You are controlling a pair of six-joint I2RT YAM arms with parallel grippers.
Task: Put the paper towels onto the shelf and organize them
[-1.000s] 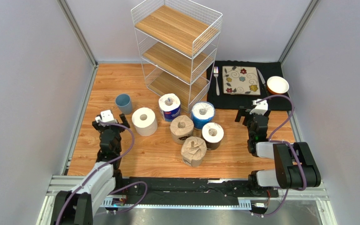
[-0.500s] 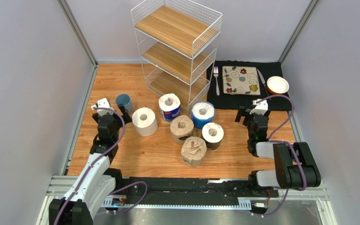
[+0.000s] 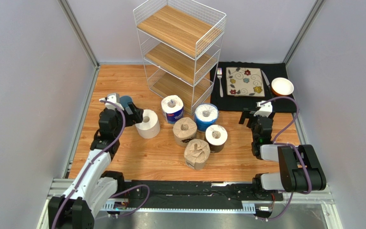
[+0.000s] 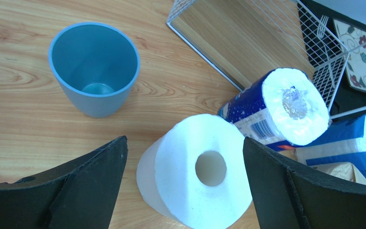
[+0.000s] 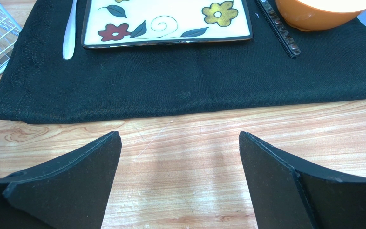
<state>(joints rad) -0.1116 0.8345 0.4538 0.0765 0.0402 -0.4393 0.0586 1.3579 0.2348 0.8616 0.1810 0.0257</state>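
Six paper towels stand in a cluster on the wooden table. They are a plain white roll (image 3: 147, 123) (image 4: 204, 171), a blue-label roll (image 3: 172, 109) (image 4: 275, 107), a blue-wrapped roll (image 3: 206, 117) (image 4: 356, 138), two tan rolls (image 3: 185, 131) (image 3: 197, 153) and a dark-wrapped roll (image 3: 216, 137). The white wire shelf (image 3: 180, 47) (image 4: 247, 38) stands behind them with bare boards. My left gripper (image 3: 135, 114) (image 4: 184, 139) is open, up at the left edge of the plain white roll, not yet with a finger on each side and not touching it. My right gripper (image 3: 252, 114) (image 5: 180, 133) is open over bare table.
A blue cup (image 3: 124, 101) (image 4: 94, 71) stands left of the white roll, partly behind my left wrist. At the back right a black cloth (image 3: 247, 102) (image 5: 185, 86) carries a flowered plate (image 3: 245, 81), a fork (image 3: 219, 81), a knife (image 3: 265, 78) and an orange bowl (image 3: 282, 87).
My left arm has swung forward and to the right, from beside the cup to the left edge of the plain white roll. The right arm has not moved.
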